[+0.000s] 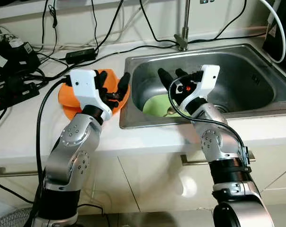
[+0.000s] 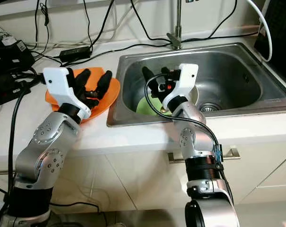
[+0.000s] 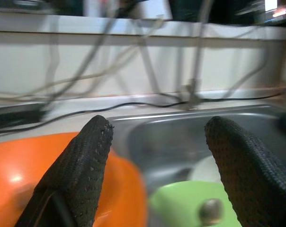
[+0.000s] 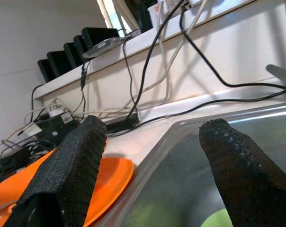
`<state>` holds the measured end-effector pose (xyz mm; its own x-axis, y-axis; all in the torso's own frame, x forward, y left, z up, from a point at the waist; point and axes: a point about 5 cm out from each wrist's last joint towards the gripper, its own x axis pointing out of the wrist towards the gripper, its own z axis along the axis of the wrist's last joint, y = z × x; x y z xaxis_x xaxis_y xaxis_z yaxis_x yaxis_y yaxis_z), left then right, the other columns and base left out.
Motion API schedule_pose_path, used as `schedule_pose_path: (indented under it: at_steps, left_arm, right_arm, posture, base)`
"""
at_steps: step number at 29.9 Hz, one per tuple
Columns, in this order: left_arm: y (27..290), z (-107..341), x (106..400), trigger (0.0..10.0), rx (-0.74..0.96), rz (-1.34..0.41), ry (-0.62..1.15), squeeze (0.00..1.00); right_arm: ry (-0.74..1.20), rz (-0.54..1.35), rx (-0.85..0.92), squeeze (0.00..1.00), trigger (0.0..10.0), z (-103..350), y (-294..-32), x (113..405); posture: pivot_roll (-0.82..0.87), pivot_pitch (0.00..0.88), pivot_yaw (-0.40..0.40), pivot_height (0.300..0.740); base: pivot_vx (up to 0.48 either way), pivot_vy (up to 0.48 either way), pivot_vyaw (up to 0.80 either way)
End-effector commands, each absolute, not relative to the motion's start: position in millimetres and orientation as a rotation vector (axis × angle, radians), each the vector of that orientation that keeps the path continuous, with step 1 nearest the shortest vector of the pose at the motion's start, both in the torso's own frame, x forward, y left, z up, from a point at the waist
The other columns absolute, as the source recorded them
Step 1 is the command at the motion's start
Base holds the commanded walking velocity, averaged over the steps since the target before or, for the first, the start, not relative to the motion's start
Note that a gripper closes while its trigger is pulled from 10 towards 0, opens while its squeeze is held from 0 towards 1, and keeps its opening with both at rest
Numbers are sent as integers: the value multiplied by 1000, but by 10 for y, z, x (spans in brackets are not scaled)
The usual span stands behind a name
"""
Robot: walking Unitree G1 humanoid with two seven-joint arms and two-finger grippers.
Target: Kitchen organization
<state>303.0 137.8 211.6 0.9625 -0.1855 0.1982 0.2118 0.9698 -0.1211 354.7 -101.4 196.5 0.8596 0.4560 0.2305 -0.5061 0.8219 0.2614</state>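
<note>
Orange plate [image 1: 69,97], steel sink [image 1: 256,80], unlabelled.

A chrome faucet [image 1: 183,39] rises from the white counter [image 1: 133,137] just behind the sink's back rim. Black cables [image 1: 110,33] trail along the counter from the faucet's base toward a black power adapter [image 1: 80,55], and beyond it sits a cluster of black chargers and plugs [image 1: 13,66]. A white hose [image 1: 275,28] curves down on the faucet's other side.

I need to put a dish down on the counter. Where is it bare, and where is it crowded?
Bare: the front counter strip between the sink rim and the cabinet edge. Crowded: the back left counter, with the power strips, cables and black adapter. The orange plate sits beside the sink, under the left hand.
</note>
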Motion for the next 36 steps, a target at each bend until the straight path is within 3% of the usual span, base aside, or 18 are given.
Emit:
schedule_pose_path:
  at_steps: [1, 4, 16, 36]
  left_arm:
    - [1538, 2137, 3009, 10000, -78, -98, -211, 0]
    - [1602, 2077, 2999, 10000, 68, -71, -197, 0]
    - [1690, 1820, 3002, 10000, 297, -167, -177, 0]
    - [1793, 1647, 3226, 10000, 379, -222, -189, 0]
  right_arm:
    - [-150, 547, 327, 0, 10000, 1973, -960, 3514]
    - [-137, 566, 336, 0, 10000, 1969, -954, 3478]
    - [-91, 735, 395, 0, 10000, 2027, -825, 3279]
    - [115, 972, 261, 0, 10000, 1896, -812, 2969]
  posture:
    - [-7, 7, 133, 740]
    - [-6, 6, 134, 740]
    - [-14, 7, 144, 740]
    - [-32, 12, 154, 740]
  base:
    - [0, 0, 0]
    - [0, 0, 0]
    - [0, 0, 0]
    - [0, 0, 0]
